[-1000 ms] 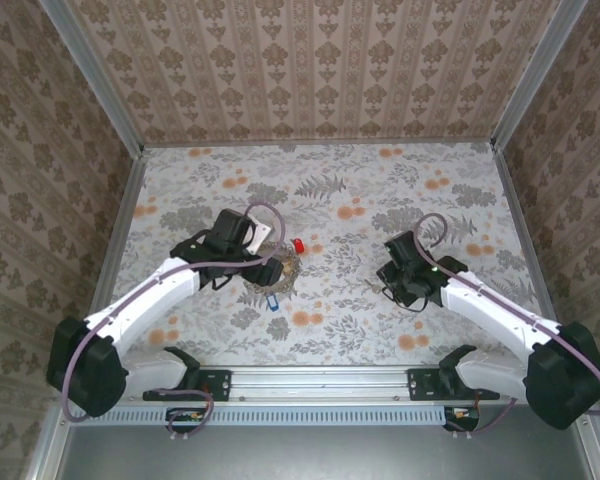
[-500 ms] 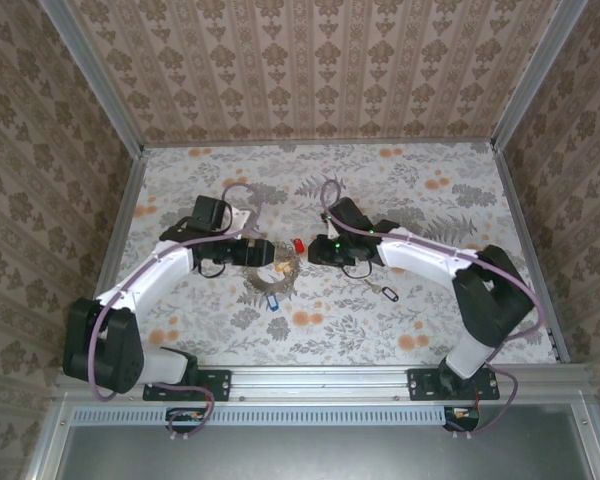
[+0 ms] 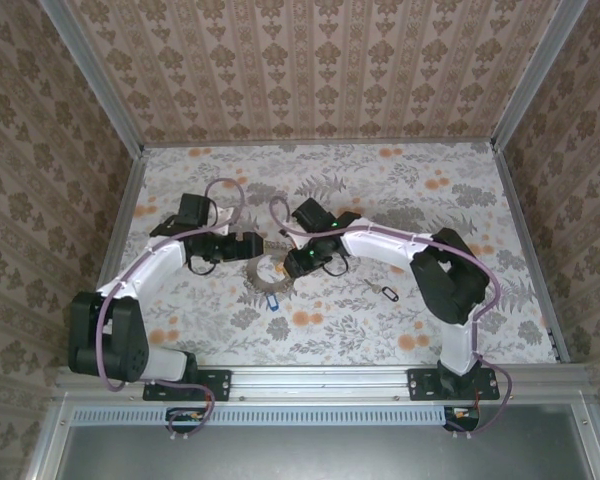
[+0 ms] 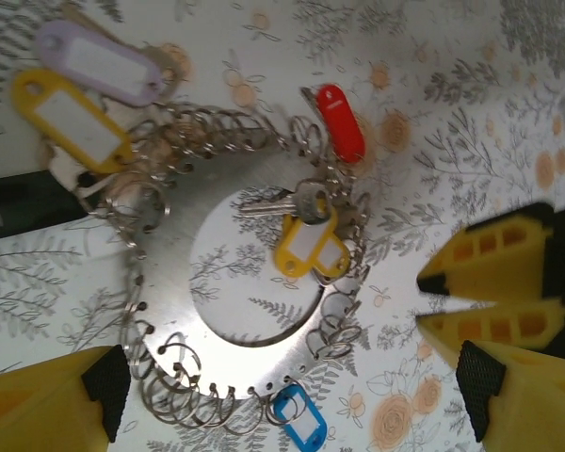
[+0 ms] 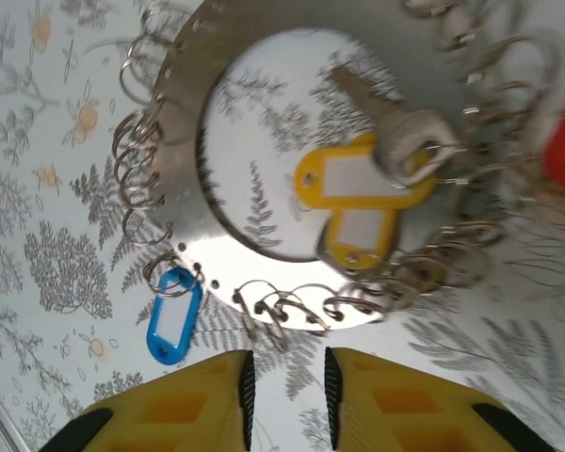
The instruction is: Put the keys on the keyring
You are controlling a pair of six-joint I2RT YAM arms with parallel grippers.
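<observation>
**My right gripper closes in on a keyring lying flat on the table**

My left gripper [image 4: 292,381] hangs high by the keyring's edge, jaws spread wide and empty. My right gripper [image 5: 287,395] sits just beside the keyring's rim, jaws drawn to a narrow slit with nothing between them. From the left wrist, its yellow fingers [image 4: 490,325] show close by the ring's edge.

The keyring is a thin silvery hoop lying flat on the flowered table [image 3: 380,180], its rim crowded with small split rings [image 5: 137,179]. Inside the hoop lies a silver key [image 5: 395,132] on two yellow tags [image 5: 358,184]. A blue tag [image 5: 174,320] hangs outside the rim nearest my right fingers, and a red tag [image 4: 342,122] lies just outside it on the opposite side. One small loose key [image 3: 385,291] rests well apart from the keyring, on my right arm's side.

I judge the hoop light, stiff and slick. It lies so flat that a grip from above would likely skate off, so I would pinch it across the rim at a bare stretch between rings. The split rings look springy and will need prying open. The plastic tags look light and flat, and seem the easiest place to take hold of a key
</observation>
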